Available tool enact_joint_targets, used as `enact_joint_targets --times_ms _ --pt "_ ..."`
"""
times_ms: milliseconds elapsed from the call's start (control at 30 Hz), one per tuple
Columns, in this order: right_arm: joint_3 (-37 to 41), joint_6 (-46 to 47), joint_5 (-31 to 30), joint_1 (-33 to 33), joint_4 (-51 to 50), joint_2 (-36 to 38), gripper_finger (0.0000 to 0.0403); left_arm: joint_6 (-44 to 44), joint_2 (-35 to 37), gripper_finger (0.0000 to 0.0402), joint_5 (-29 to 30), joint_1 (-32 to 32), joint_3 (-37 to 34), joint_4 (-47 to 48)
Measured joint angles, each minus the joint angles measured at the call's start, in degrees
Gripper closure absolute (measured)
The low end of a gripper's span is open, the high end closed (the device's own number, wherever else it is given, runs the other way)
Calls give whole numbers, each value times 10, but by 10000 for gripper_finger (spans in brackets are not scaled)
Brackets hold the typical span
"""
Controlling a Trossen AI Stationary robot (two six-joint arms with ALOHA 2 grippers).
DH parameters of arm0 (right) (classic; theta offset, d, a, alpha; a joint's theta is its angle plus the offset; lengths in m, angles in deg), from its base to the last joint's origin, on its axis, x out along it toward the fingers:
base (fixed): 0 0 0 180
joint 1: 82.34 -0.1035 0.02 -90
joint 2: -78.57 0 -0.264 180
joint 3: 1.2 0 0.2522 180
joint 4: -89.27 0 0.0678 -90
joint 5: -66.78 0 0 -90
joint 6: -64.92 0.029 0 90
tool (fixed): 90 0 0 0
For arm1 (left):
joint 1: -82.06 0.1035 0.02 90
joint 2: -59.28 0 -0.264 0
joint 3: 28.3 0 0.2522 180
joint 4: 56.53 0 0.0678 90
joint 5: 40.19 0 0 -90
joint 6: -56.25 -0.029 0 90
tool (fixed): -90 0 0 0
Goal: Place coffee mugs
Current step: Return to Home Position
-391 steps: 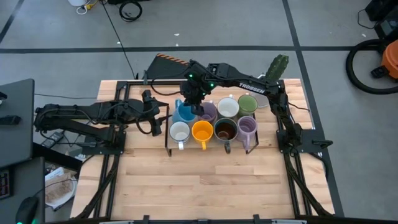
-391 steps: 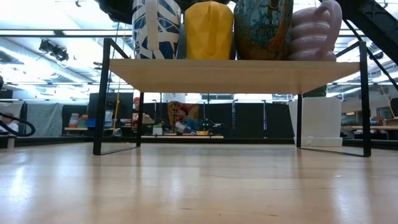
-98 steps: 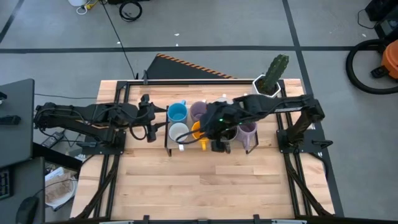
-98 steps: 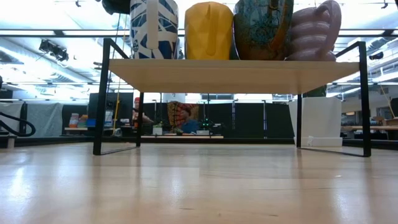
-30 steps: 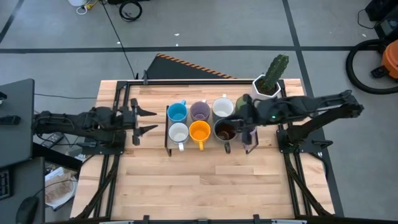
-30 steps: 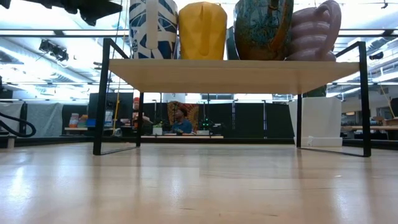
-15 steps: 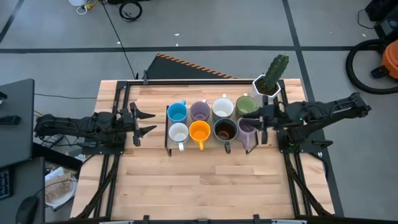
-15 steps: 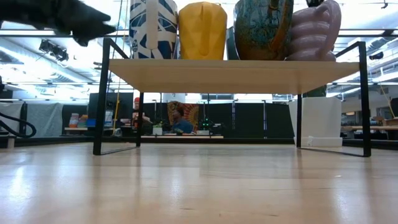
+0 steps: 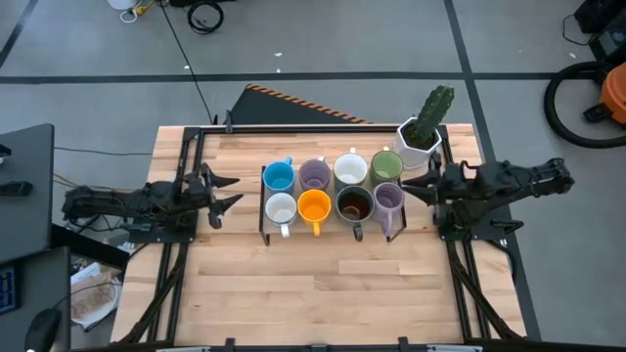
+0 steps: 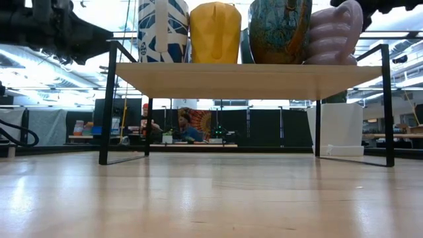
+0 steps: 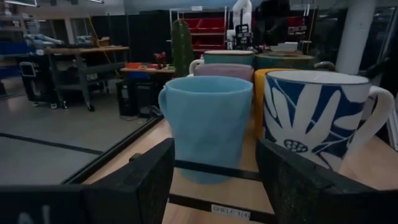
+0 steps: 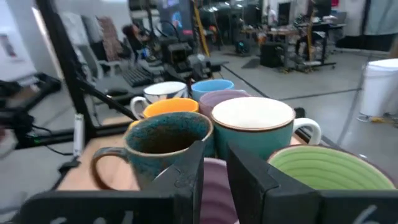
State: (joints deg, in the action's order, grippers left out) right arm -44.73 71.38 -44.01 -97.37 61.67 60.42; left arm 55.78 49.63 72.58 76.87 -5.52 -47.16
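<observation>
Wood-topped and black-framed, the low shelf (image 10: 244, 80) stands on the pale plank surface (image 9: 323, 293) and carries all eight mugs in two rows of four. From the shelf's left end, the back row runs: plain sky-blue mug (image 9: 279, 177), smooth lavender mug (image 9: 314, 175), teal mug with a white inside (image 9: 353, 169), green mug (image 9: 387, 164). The front row, again from the shelf's left end, runs: white mug with a blue leaf pattern (image 9: 282, 207), orange mug (image 9: 315, 206), dark speckled brown-and-teal mug (image 9: 354, 203), ribbed lavender mug (image 9: 388, 198). A white hexagonal pot with a green cactus (image 9: 419, 137) sits just off the shelf's right back corner.

We see the left tool (image 9: 233, 192) off the shelf's left end, clear of it, its fingers (image 11: 137, 180) spread wide with nothing between them. The right tool (image 9: 409, 186) lies close off the shelf's right end, beside the ribbed lavender mug. Its fingers (image 12: 249, 180) stand only a narrow gap apart and hold nothing. From above we cannot tell whether it touches the shelf's frame.

Much is hidden. The low view looks under the shelf, so only the front row shows there, some mugs cut off at the top. Of the back row we make out one dark sliver between the orange and speckled mugs. In the right wrist view the tool's own fingers cover most of the ribbed lavender mug. In the left wrist view the leaf-patterned mug hides nearly all of the orange one. Far beyond the shelf a seated person (image 10: 192, 129) shows, too small to make out.
</observation>
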Motion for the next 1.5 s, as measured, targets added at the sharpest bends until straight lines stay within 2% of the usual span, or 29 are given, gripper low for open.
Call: enact_joint_targets --times_ms 133,433,600,867,1100,1267,1500 --pt "21 0 42 0 1 49 328 10 27 178 1 0 -11 0" --pt "113 -10 47 0 55 139 328 11 48 212 1 0 -11 0" --pt "152 -7 93 0 81 181 328 16 48 221 1 0 -11 8" --pt "184 6 134 0 104 180 328 28 49 221 -9 0 -29 5" --pt "216 -7 176 0 159 180 328 33 49 221 -9 -1 -84 -65" --pt "221 -10 219 0 164 180 328 29 49 221 -9 0 -85 -76" --pt "221 8 240 0 131 180 328 28 49 221 -9 0 -85 -62"
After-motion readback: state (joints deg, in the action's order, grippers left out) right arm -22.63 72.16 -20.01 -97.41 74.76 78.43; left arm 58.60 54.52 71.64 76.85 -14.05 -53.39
